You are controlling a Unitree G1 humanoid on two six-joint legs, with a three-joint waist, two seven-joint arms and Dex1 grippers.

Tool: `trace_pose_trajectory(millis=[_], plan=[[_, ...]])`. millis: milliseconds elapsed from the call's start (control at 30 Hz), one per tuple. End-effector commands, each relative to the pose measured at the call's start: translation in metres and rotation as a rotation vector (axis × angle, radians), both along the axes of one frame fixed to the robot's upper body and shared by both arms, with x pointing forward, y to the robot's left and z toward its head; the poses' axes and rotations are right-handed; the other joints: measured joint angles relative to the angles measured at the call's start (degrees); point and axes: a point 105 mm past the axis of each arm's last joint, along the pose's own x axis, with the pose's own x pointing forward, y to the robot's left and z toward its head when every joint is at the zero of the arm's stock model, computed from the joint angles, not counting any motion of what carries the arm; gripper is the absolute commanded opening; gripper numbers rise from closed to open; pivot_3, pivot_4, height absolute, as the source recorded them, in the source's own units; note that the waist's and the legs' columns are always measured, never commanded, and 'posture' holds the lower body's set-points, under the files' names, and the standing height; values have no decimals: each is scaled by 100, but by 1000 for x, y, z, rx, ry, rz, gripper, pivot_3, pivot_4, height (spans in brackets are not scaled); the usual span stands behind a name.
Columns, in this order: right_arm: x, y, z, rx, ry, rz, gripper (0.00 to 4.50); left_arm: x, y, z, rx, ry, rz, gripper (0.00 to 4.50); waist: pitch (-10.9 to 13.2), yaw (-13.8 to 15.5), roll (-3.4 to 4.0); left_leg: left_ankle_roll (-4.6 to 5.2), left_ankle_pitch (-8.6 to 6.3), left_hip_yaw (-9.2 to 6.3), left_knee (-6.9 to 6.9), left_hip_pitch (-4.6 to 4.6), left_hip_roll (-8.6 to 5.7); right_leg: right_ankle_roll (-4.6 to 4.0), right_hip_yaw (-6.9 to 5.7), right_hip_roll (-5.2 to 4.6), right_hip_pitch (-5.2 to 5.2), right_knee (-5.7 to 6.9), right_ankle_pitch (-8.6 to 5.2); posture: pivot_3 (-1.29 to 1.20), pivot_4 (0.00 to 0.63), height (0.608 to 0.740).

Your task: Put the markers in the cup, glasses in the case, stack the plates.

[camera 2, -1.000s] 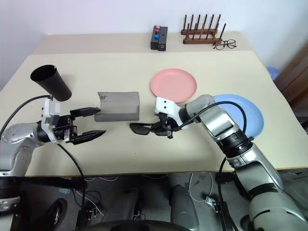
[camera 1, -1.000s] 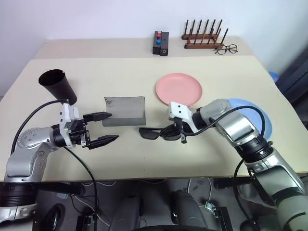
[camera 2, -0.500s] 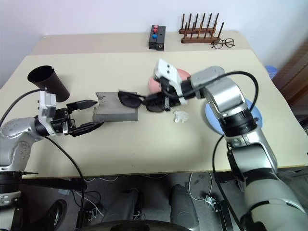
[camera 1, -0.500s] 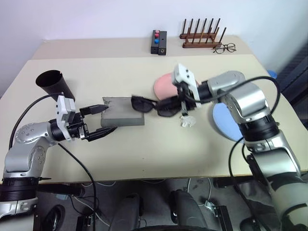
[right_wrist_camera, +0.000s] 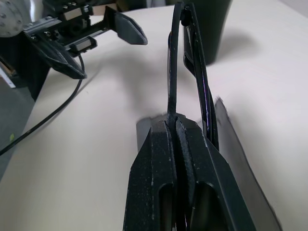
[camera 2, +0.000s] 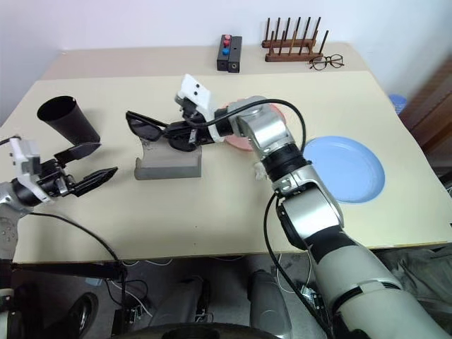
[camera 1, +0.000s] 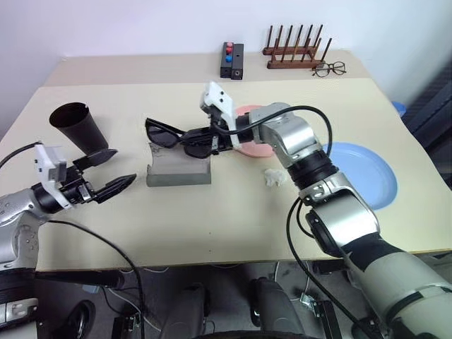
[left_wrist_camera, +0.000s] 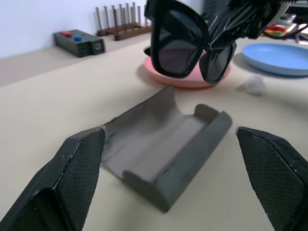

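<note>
The black sunglasses [camera 1: 173, 136] hang in the air just over the open grey case [camera 1: 180, 168], lenses facing my left side. My right gripper [camera 1: 212, 134] is shut on their front frame. The case lies open on the table, hollow up [left_wrist_camera: 168, 139]. My left gripper [camera 1: 124, 167] stands open to the left of the case, apart from it and level with the table. The black cup [camera 1: 78, 124] stands behind the left gripper. The pink plate [camera 1: 248, 111] lies partly behind my right arm. The light blue plate [camera 1: 360, 173] lies to the right. The markers are out of view.
A small crumpled white scrap [camera 1: 275, 176] lies between the case and the blue plate. At the table's far edge are a black block with red and blue tops [camera 1: 233, 61], a wooden peg rack [camera 1: 296, 53] and wire-framed spectacles [camera 1: 332, 68].
My right gripper lifted the sunglasses off the table and carried them left to above the case. My left gripper drew back to the left, away from the case.
</note>
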Motion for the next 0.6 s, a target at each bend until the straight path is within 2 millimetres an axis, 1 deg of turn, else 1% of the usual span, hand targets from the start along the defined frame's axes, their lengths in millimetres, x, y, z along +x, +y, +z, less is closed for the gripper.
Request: trace_pose_trajectory(millis=[33, 200, 300, 533, 600], plan=[[0, 14, 11, 18, -58, 20, 48, -3, 0, 8, 18, -52, 11, 4500, 0, -19, 0, 0, 0, -2, -1, 0, 0, 0, 0, -1, 0, 0, 0, 0, 150, 740], [7, 30, -13, -11, -102, -33, 48, -5, -2, 9, 21, -61, 18, 4500, 0, -37, 1, -1, 0, -2, -2, 0, 1, 0, 0, -1, -2, 2, 0, 0, 150, 740], [10, 31, -27, -39, -124, -50, 48, -5, -3, 9, 19, -63, 19, 4500, 1, -39, 1, -2, 1, -2, -4, 0, 1, 0, 1, -1, -5, 4, 0, 0, 150, 740], [8, 30, -33, -34, -87, -39, 48, -2, -5, 12, 24, -64, 14, 4500, 1, -44, 2, -3, 1, -2, -5, 0, 1, 0, 1, 1, -5, 4, 0, 0, 150, 740], [5, 29, -43, -66, -84, -20, 48, -1, -6, 12, 24, -66, 12, 4500, 1, -44, 2, -3, 1, -2, -5, 0, 1, 0, 1, 0, -5, 4, 0, 0, 150, 740]])
